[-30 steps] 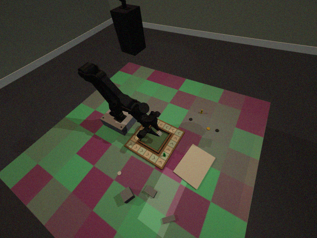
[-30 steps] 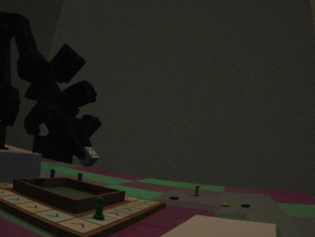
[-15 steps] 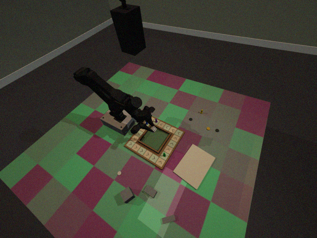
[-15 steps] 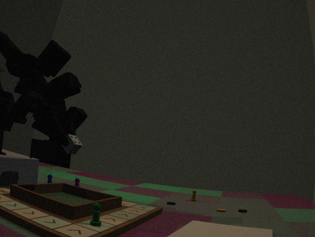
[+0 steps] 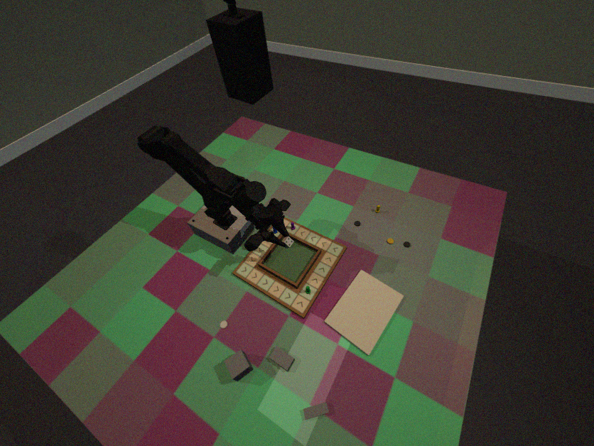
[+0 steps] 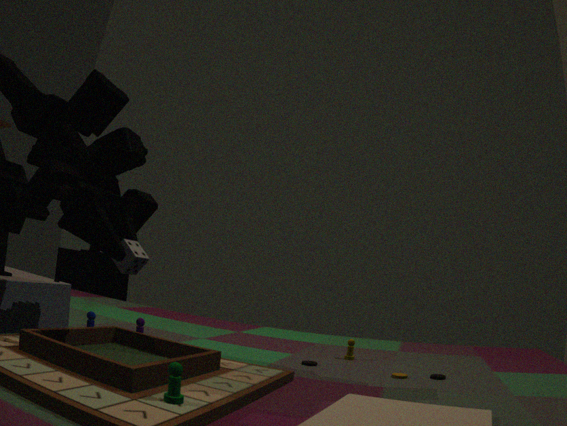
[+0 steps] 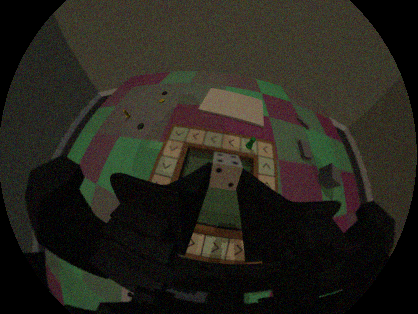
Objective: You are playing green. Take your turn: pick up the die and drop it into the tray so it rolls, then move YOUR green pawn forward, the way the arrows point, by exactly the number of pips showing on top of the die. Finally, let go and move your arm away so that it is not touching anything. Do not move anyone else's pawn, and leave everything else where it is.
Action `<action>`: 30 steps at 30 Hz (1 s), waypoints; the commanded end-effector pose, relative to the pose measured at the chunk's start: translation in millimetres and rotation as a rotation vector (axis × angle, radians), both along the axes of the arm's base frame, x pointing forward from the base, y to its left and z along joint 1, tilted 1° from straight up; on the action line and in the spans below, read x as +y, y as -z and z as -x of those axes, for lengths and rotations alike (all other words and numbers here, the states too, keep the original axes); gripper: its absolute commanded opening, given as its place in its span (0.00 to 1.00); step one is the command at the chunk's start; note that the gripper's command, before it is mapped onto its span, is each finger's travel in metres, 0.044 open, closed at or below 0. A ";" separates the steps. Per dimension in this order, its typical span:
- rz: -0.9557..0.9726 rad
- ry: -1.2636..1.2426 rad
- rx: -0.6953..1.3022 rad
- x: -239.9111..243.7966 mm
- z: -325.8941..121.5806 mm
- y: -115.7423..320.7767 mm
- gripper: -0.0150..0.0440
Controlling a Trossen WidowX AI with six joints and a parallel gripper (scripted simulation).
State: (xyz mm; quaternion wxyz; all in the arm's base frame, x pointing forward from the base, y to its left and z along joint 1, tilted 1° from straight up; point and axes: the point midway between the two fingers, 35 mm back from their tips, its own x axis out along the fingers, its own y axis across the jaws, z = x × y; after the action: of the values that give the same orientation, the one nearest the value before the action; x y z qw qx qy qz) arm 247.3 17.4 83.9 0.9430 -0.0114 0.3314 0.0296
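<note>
My gripper (image 5: 286, 243) (image 6: 127, 257) (image 7: 224, 169) is shut on the white die (image 5: 288, 241) (image 6: 134, 256) (image 7: 226, 171), held tilted in the air above the tray (image 5: 277, 275) (image 6: 77, 361) (image 7: 220, 231), towards its side nearest the arm's base. The wrist view shows a face with four pips and one with two. The green pawn (image 5: 308, 290) (image 6: 173, 384) (image 7: 251, 143) stands upright on the arrow track of the board (image 5: 276, 288) (image 6: 91, 395) (image 7: 196, 136), one square from a corner, away from the gripper.
A blue pawn (image 5: 275, 231) (image 6: 91, 318) and a purple pawn (image 5: 293, 225) (image 6: 140, 324) stand near the arm's side. A yellow pawn (image 5: 377, 209), several discs (image 5: 389, 241), a pale panel (image 5: 364, 312) and grey blocks (image 5: 238, 366) (image 5: 281, 359) lie or stand outside the board.
</note>
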 end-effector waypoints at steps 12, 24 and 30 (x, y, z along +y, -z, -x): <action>0.002 -0.007 -0.001 0.0 1.6 -40.2 1.00; 0.037 -0.006 0.520 1.4 -14.1 -15.7 1.00; 0.054 -0.005 0.782 1.9 -20.8 -0.4 1.00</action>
State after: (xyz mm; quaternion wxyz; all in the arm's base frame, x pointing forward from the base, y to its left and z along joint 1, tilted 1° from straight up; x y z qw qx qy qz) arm 264.7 18.1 94.8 0.7975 -0.0232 0.6025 0.0236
